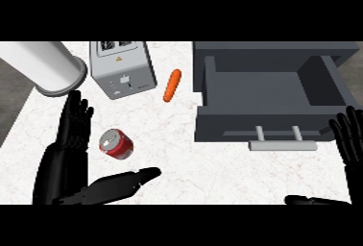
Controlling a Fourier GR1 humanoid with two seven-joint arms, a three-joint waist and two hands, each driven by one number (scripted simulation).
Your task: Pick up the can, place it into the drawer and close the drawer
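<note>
A red can [117, 143] with a silver top stands on the white counter, left of centre. My left hand [68, 144] is open around it: straight fingers stand just left of the can and the thumb [124, 181] reaches below it, neither touching that I can see. The grey drawer [269, 91] stands pulled open at the right, empty inside, its pale handle [281, 143] facing me. My right hand [349, 139] is open at the right edge, fingers up beside the drawer's front corner.
A silver toaster [122, 67] sits behind the can. An orange carrot [172, 85] lies between toaster and drawer. A large white cylinder [46, 65] stands at the back left. The counter's left edge runs close beside my left forearm.
</note>
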